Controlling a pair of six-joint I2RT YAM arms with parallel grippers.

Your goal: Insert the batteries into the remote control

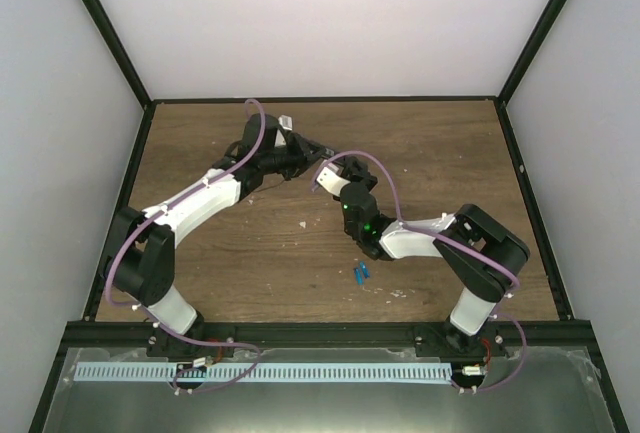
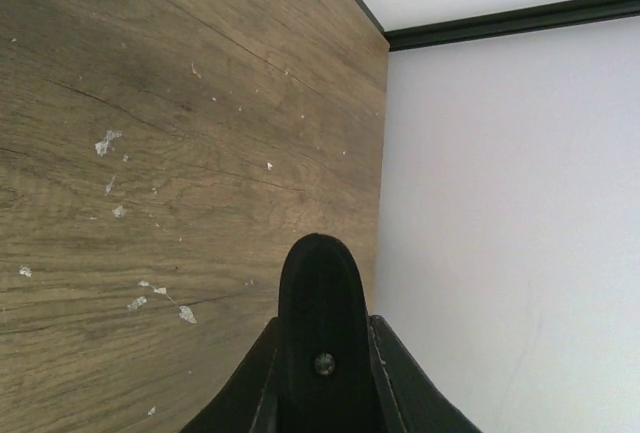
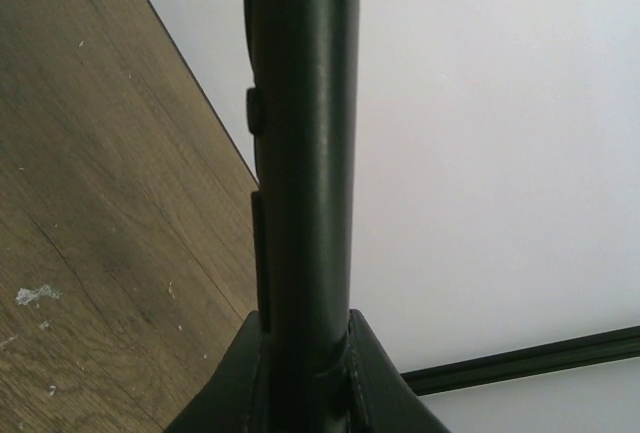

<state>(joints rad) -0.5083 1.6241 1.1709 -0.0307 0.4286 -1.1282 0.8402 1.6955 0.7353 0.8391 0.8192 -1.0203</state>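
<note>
**Left claw [image 1: 293,159] and right claw [image 1: 326,176] both grip the remote control [image 3: 305,153]; batteries [image 1: 361,273] lie loose on the desk [image 1: 420,143]**

Left claw first. In the top view it reaches in from 8 o'clock and ends a little toward 12 o'clock of the desk's middle, tip to tip with the other arm. Its own camera shows its two fingers [image 2: 265,393] pressed against the sides of a rounded black end with a small screw. This is the end of the remote control, seen nearly head-on and pointing up the frame. Past it is wood grain dotted with white flecks [image 2: 107,141], and a pale wall [image 2: 500,233] at 3 o'clock.

The remote control is lifted off the desk and spans the short gap between the two claws. In the right wrist view it is a long black bar running from 6 o'clock to 12 o'clock, with a small bump on its left edge.

The right claw comes in from 4 o'clock. Its fingers [image 3: 375,383] are closed tight on the near end of the bar. At the top of that frame, dark parts flank the bar's far end, which look like the left claw's fingers.

The batteries lie farthest right, at about 5 o'clock from where the claws meet. They are two small blue cylinders on the bare wood, just beside the right forearm and apart from both claws. They lie close together, but the view is too coarse to tell whether they touch.
</note>
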